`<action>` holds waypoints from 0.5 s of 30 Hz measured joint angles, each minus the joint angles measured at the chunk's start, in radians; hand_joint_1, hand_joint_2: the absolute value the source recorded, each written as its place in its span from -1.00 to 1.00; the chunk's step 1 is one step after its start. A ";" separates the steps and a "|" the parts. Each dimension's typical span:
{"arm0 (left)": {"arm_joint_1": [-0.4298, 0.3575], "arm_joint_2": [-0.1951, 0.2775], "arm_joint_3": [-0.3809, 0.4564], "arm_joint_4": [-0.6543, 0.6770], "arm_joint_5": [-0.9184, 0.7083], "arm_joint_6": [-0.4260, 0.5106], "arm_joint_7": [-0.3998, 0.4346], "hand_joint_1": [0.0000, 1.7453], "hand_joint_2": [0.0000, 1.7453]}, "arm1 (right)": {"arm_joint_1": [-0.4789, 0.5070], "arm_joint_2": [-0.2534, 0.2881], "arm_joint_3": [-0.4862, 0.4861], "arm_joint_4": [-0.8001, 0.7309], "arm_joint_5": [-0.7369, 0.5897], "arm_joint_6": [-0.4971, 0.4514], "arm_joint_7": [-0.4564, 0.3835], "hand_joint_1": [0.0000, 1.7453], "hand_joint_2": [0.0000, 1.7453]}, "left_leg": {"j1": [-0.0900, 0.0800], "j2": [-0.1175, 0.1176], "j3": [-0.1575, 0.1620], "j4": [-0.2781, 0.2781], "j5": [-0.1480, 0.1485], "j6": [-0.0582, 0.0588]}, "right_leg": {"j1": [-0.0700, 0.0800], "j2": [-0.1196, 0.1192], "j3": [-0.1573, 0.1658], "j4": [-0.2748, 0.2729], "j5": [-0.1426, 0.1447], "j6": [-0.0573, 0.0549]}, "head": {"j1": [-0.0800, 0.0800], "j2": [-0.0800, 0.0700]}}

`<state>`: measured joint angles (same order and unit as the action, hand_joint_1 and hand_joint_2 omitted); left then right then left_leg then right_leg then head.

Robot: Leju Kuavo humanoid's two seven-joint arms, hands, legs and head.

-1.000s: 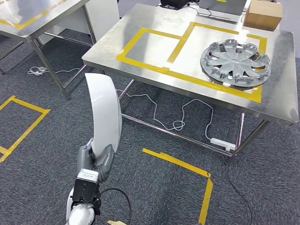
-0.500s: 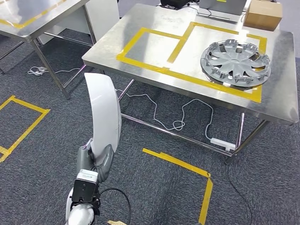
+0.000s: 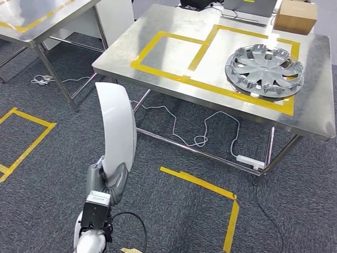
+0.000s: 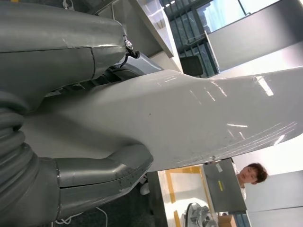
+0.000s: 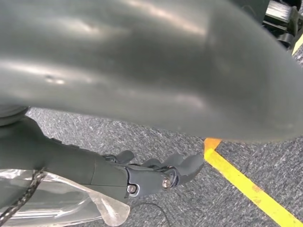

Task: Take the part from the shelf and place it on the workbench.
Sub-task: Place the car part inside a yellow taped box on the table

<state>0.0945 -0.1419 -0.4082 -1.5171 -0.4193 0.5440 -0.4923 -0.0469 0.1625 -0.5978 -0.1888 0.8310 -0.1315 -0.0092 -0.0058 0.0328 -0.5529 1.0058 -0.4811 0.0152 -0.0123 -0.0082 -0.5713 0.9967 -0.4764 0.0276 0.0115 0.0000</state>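
My left hand (image 3: 104, 182) grips one white part (image 3: 116, 129) upright, lower left of frame. My right hand (image 5: 157, 175) hangs empty, fingers loosely apart. One hubcap (image 3: 264, 70) lies on the worktop (image 3: 167, 79).

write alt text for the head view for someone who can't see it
The robot's left hand holds a curved white part upright above grey carpet, short of a steel workbench marked with yellow tape. A silver wheel cover lies inside the taped area on the bench's right side, with a cardboard box at the far corner and cables trailing on the floor beneath.
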 joint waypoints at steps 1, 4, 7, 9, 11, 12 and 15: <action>0.000 0.000 0.000 0.000 0.000 0.000 0.000 1.00 1.00 | 0.000 0.000 0.000 0.000 0.001 -0.002 0.000 -1.00 -1.00 | 0.000 0.000 0.000 0.001 -0.001 0.001 | 0.000 0.000 0.000 0.000 0.000 0.001 | 0.000 0.000; 0.001 0.000 0.000 0.000 0.000 0.000 -0.002 1.00 1.00 | 0.000 0.000 0.000 0.000 0.006 -0.008 -0.001 -1.00 -1.00 | -0.001 0.000 -0.002 0.006 -0.003 0.005 | -0.001 0.000 0.001 0.000 0.001 0.003 | 0.000 0.000; 0.002 -0.001 0.000 -0.002 0.000 0.000 -0.004 1.00 1.00 | 0.000 0.000 0.000 0.000 0.011 -0.011 -0.001 -1.00 -1.00 | -0.001 0.000 -0.003 0.004 -0.002 0.013 | -0.001 -0.001 0.003 -0.003 0.003 0.010 | 0.000 0.000; 0.002 -0.003 0.000 -0.006 0.000 -0.001 -0.006 1.00 1.00 | -0.001 0.001 0.000 0.000 0.012 -0.012 -0.001 -1.00 -1.00 | 0.004 0.001 0.003 -0.011 0.006 0.022 | -0.001 0.002 -0.006 0.011 -0.010 0.016 | 0.001 0.000; 0.003 -0.006 0.000 -0.008 0.001 -0.002 -0.007 1.00 1.00 | -0.001 0.001 0.000 0.000 0.012 -0.014 -0.001 -1.00 -1.00 | 0.009 0.003 0.007 -0.021 0.013 0.028 | -0.003 0.005 -0.051 0.101 -0.062 0.022 | 0.002 0.000; 0.003 -0.007 0.000 -0.008 0.001 -0.003 -0.007 1.00 1.00 | 0.000 0.001 0.000 0.000 0.012 -0.014 -0.001 -1.00 -1.00 | 0.009 0.003 0.006 -0.021 0.012 0.030 | -0.004 0.006 -0.085 0.172 -0.094 0.025 | 0.002 0.000; 0.006 -0.008 0.001 -0.008 0.008 -0.012 -0.010 1.00 1.00 | 0.002 0.001 -0.001 0.000 0.012 -0.016 -0.002 -1.00 -1.00 | 0.011 0.003 0.008 -0.020 0.009 0.027 | -0.010 0.005 -0.139 0.275 -0.110 0.036 | 0.002 0.000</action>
<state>0.1006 -0.1496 -0.4072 -1.5255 -0.4111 0.5325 -0.5019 -0.0446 0.1633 -0.5984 -0.1892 0.8433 -0.1478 -0.0109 0.0053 0.0357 -0.5453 0.9859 -0.4723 0.0424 -0.0222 -0.0028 -0.7100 1.2712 -0.5863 0.0632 0.0133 0.0000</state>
